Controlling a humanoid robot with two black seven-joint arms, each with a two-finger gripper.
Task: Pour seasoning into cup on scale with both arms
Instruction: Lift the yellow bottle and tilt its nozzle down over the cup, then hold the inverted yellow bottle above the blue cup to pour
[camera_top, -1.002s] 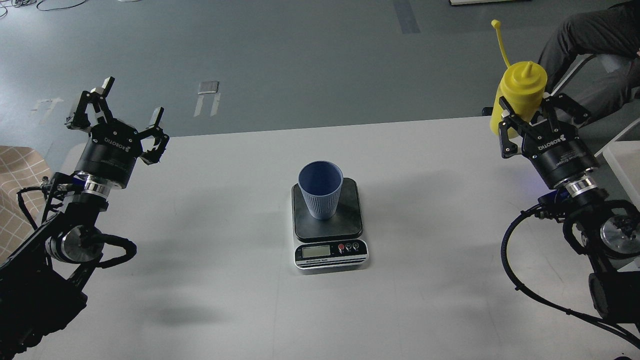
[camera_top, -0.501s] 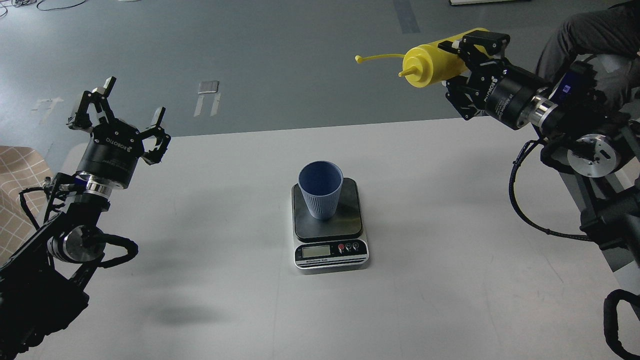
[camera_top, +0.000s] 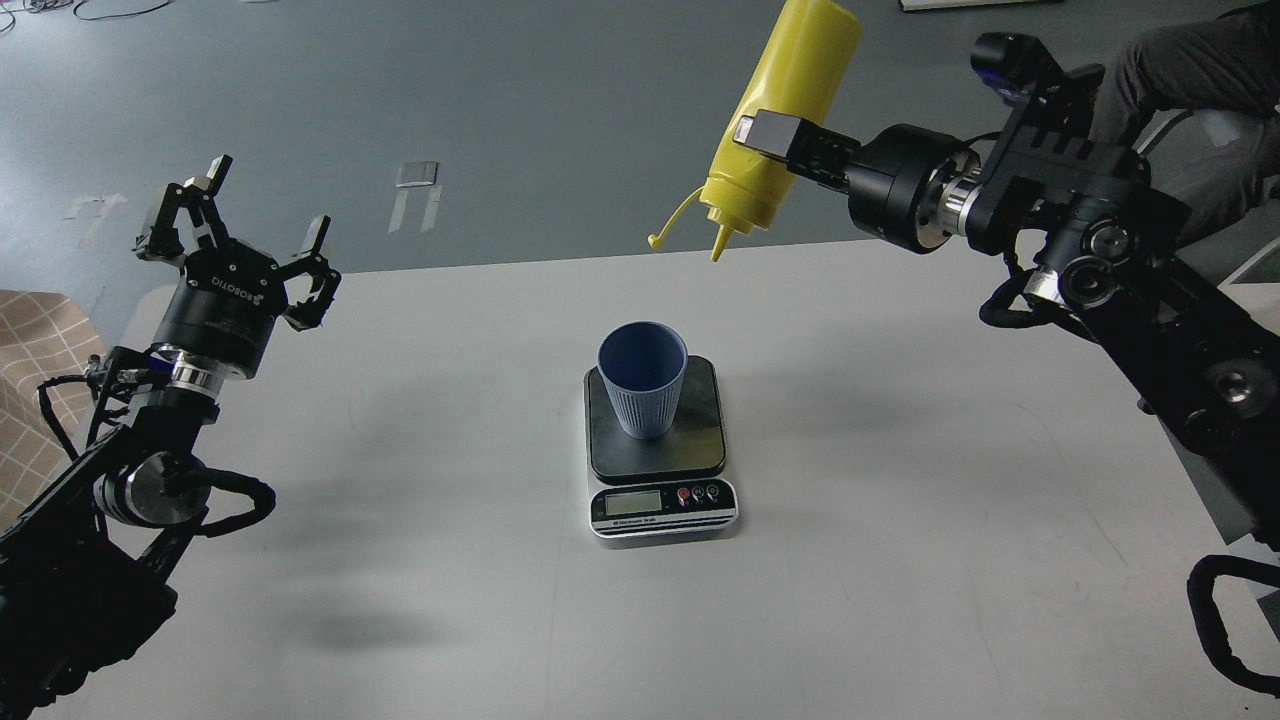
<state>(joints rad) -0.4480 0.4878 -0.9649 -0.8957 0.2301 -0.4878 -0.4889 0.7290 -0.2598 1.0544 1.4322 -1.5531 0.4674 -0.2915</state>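
Overhead, the seasoning bottle (camera_top: 780, 110) hangs nearly upside down, its pointed nozzle aimed down and slightly left, the small tethered cap dangling just left of the tip. It sits in the air above the far part of the surface (camera_top: 900, 560), up and to the right of the cup and well apart from it. The right end effector (camera_top: 775, 140) comes in from the right and is clamped across the bottle's middle, one dark finger (camera_top: 765, 130) showing flat against the yellow plastic (the other finger is hidden behind the bottle). Below, the light blue ribbed cup (camera_top: 642, 380) stands upright on the dark platform of the scale (camera_top: 660, 450), toward the platform's far-left part, its mouth open to the view. The scale rests at the middle of the surface with its silver panel, display and three small buttons on the near side. Off at the left, the left end effector (camera_top: 240, 225) is held above the surface's far-left edge, fingers spread wide and pointing up and away, with nothing between them. Beyond the surface lies grey floor (camera_top: 500, 100) with a few tape marks.
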